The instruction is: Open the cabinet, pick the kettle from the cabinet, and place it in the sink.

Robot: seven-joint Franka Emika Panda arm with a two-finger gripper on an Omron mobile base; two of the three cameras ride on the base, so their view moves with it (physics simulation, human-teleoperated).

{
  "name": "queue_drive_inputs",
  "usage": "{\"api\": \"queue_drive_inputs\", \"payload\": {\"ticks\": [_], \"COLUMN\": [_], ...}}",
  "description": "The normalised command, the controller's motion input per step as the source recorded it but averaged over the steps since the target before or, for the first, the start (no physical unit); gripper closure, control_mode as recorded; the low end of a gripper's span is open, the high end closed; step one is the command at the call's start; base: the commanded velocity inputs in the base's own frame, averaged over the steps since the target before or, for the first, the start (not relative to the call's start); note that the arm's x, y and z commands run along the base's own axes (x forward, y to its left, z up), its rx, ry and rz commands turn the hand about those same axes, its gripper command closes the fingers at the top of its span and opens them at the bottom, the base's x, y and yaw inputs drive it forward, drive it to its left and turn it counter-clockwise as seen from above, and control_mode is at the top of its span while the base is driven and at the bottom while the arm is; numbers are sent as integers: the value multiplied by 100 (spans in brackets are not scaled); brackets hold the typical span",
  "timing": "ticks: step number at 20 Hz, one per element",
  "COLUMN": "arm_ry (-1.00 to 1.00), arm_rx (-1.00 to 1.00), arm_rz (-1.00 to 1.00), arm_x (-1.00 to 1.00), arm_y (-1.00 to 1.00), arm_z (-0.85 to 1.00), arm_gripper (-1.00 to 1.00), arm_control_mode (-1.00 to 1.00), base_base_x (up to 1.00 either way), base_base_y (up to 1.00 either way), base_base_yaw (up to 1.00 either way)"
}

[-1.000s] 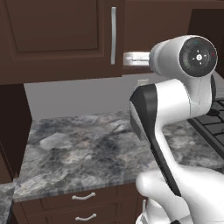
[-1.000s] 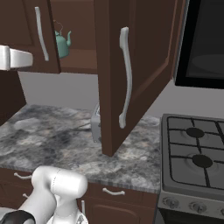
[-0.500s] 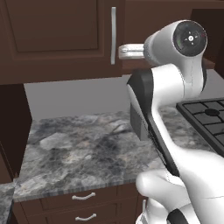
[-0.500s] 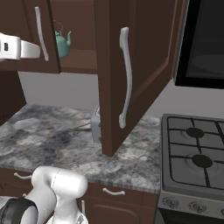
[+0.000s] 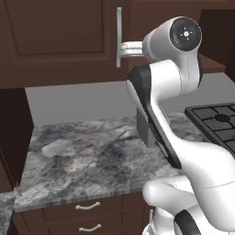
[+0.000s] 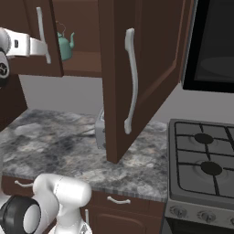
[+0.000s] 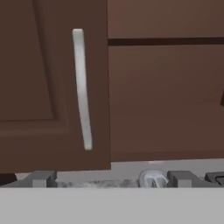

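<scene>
The cabinet (image 6: 146, 55) is a dark brown wall unit; its right door stands swung wide open, its left door (image 5: 59, 41) is shut. On the shelf inside sits the small teal kettle (image 6: 65, 43), upright. My gripper (image 6: 45, 49) is open and hovers right at the left door's silver bar handle (image 6: 42, 34), holding nothing. From the left base, the gripper (image 5: 121, 48) reaches up to that handle (image 5: 119, 32). Ahead of the open gripper (image 7: 111, 179) in the hand view rises the handle (image 7: 82, 87), with the fingertips (image 7: 41, 178) well apart. The sink is out of view.
A grey toaster (image 6: 99, 132) stands on the marbled counter (image 5: 82, 156) behind the open door. A black gas stove (image 6: 201, 160) lies to the right, under a dark microwave (image 6: 215, 45). Drawers with curved pulls (image 5: 87, 206) run under the counter.
The hand has risen a little and slid closer to the left door's handle. The jaws stayed open; doors and kettle have not moved.
</scene>
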Motion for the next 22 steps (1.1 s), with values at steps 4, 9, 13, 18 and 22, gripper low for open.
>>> {"api": "queue_drive_inputs", "payload": {"ticks": [4,9,13,18,22], "arm_ry": [0,0,0,0,0], "arm_rx": [0,0,0,0,0], "arm_rz": [0,0,0,0,0], "arm_x": [39,41,40,40,40], "arm_y": [23,19,8,1,0], "arm_z": [0,0,-1,-2,-7], "arm_gripper": [-100,-100,-100,-100,-100], "arm_control_mode": [-100,-100,-100,-100,-100], "base_base_x": [0,0,0,0,0], "base_base_y": [0,0,0,0,0], "base_base_yaw": [0,0,0,0,0]}}
